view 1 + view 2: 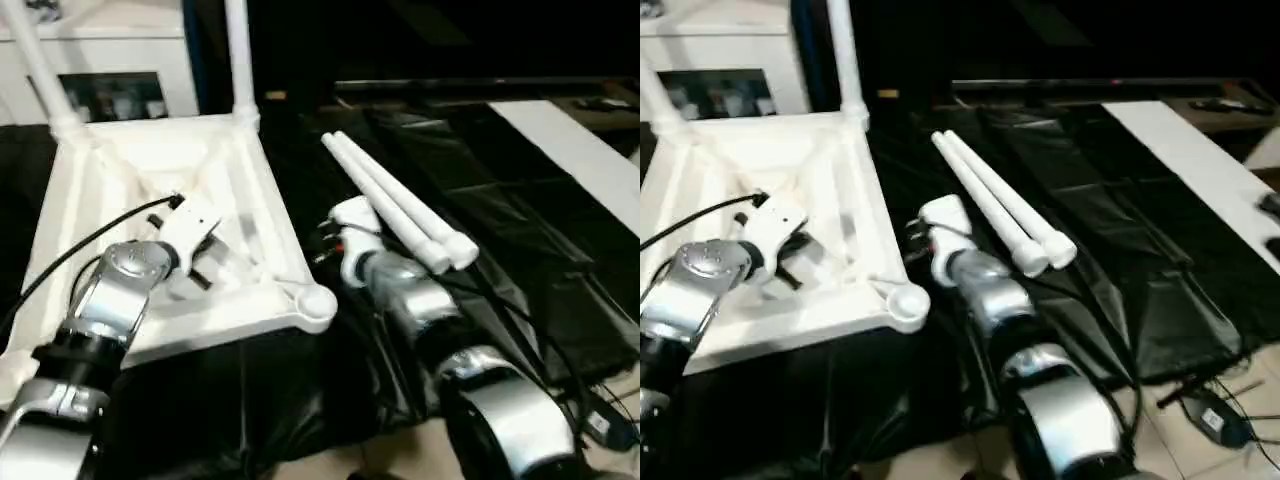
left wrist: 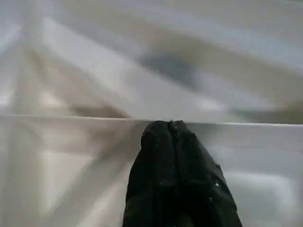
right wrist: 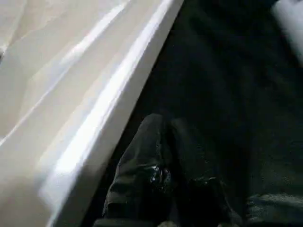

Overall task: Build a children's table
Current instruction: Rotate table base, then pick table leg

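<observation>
The children's table lay upside down on the left of the black-covered desk, its ribbed underside facing up like a shallow tray. The near right corner socket was empty. The left hand was inside the tray, above the ribs near the near rim, with its two black fingers pressed together and holding nothing. The right hand was just right of the tabletop's right rim, over the black cover, with its fingers almost together and nothing visible between them. Beyond the right hand, two loose legs lay side by side on the cover, touching each other, their flared ends nearest. At the far edge of the tabletop, two fitted legs stood upright in the far corner sockets.
</observation>
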Robot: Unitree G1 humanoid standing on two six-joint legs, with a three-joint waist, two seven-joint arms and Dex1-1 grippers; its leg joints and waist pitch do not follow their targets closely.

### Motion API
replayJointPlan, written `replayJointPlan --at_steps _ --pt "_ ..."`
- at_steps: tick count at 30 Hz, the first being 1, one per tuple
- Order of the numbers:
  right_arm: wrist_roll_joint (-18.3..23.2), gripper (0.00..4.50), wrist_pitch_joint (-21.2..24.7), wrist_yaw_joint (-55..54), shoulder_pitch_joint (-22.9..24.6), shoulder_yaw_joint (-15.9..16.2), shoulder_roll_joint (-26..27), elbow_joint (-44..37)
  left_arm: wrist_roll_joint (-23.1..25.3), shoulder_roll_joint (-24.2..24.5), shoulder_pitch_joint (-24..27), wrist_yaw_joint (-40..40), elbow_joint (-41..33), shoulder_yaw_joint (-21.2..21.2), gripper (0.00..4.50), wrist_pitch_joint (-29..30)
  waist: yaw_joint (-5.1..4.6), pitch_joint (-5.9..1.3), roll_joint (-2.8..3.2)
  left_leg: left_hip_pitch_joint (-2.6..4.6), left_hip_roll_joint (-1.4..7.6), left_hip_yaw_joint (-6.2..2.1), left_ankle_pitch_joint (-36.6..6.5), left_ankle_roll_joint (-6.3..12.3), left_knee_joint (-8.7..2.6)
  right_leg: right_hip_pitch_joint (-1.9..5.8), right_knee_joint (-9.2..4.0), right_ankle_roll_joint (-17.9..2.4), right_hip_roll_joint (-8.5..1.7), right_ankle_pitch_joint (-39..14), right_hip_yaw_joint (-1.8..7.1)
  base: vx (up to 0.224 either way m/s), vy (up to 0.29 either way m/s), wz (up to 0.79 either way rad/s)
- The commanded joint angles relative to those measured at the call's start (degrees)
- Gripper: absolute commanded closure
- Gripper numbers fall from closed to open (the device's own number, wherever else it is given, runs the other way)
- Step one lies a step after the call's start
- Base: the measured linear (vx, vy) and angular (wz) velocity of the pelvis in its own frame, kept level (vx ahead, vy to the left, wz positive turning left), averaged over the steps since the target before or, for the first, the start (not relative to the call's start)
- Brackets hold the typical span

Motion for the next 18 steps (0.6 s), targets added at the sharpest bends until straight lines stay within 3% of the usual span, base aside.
replayJointPlan --at_steps 1,3,7,9,10,12,14,17,18 --pt "0.61 3.89 2.84 1.74 1.94 -1.42 -2.87 -7.17 -3.22 -1.80 1.26 -2.95 -5.26 2.00 4.50 0.39 -0.06 -4.84 2.46 1.16 1.95 -0.20 -10.24 -1.51 -3.58 2.83 -1.81 -13.82 -3.26 0.40 3.26 0.000 0.000 0.00" --pt "0.45 3.79 3.15 1.81 2.15 -1.42 -3.27 -7.76 -3.60 -1.99 1.49 -3.10 -5.91 2.26 4.50 0.46 -0.16 -4.68 2.04 0.79 1.95 -0.25 -11.21 -1.19 -3.75 3.24 -2.15 -13.25 -3.45 -2.29 3.21 0.000 0.000 0.00" --pt "-0.73 3.39 7.39 0.96 1.97 -1.85 -6.80 -10.33 -8.37 -1.96 2.61 -3.78 -9.98 3.04 4.07 -1.18 -0.36 -4.19 2.04 0.94 1.95 -0.48 -16.09 -2.31 -4.03 3.16 -3.25 -11.14 -3.63 -12.47 3.18 0.000 0.000 0.00" --pt "-1.11 3.28 12.64 1.65 0.04 -2.39 -10.25 -10.56 -12.79 -0.79 4.17 -7.23 -15.21 1.79 3.98 0.35 -0.44 -4.04 2.03 1.16 1.98 -0.54 -17.92 -2.67 -4.02 2.96 -3.52 -10.26 -3.54 -16.15 3.14 0.000 0.000 0.00" --pt "-1.11 3.09 12.64 1.65 0.04 -2.39 -10.25 -10.56 -12.79 -0.79 4.17 -7.23 -15.21 1.79 3.72 0.35 -0.41 -4.05 1.94 1.21 1.89 -0.33 -17.62 -2.52 -3.88 2.73 -3.66 -10.00 -3.39 -16.49 3.17 0.000 0.000 0.00" --pt "-0.95 2.97 17.43 2.15 -2.07 -2.62 -12.99 -9.30 -14.66 -0.08 5.50 -10.39 -19.29 0.12 3.64 1.37 -0.49 -3.93 2.05 1.03 1.82 -0.44 -17.20 -2.31 -3.89 2.84 -3.64 -9.82 -3.43 -17.43 3.13 0.000 0.000 0.00" --pt "-1.07 2.81 18.49 2.65 -3.17 -2.46 -13.89 -7.66 -14.83 -0.47 5.70 -11.19 -20.34 -0.22 3.46 1.91 -0.46 -3.96 2.03 1.16 1.79 -0.31 -17.08 -2.26 -3.70 2.53 -3.71 -9.59 -3.34 -17.96 3.13 0.000 0.000 0.00" --pt "-0.56 2.62 18.84 3.52 -4.28 -2.76 -14.67 -6.25 -14.31 -1.96 5.71 -12.23 -22.09 0.09 3.27 3.78 -0.55 -3.95 1.92 0.87 1.80 -0.32 -16.30 -2.20 -3.67 2.78 -3.74 -9.24 -3.40 -18.13 3.10 0.000 0.000 0.00" --pt "-0.08 2.37 18.68 3.92 -4.82 -3.10 -14.68 -5.46 -14.17 -2.34 5.56 -12.27 -22.33 0.12 3.12 4.20 -0.56 -3.97 1.96 0.90 1.81 -0.30 -16.23 -2.18 -3.64 2.75 -3.79 -9.12 -3.40 -18.21 3.10 0.000 0.000 0.00"
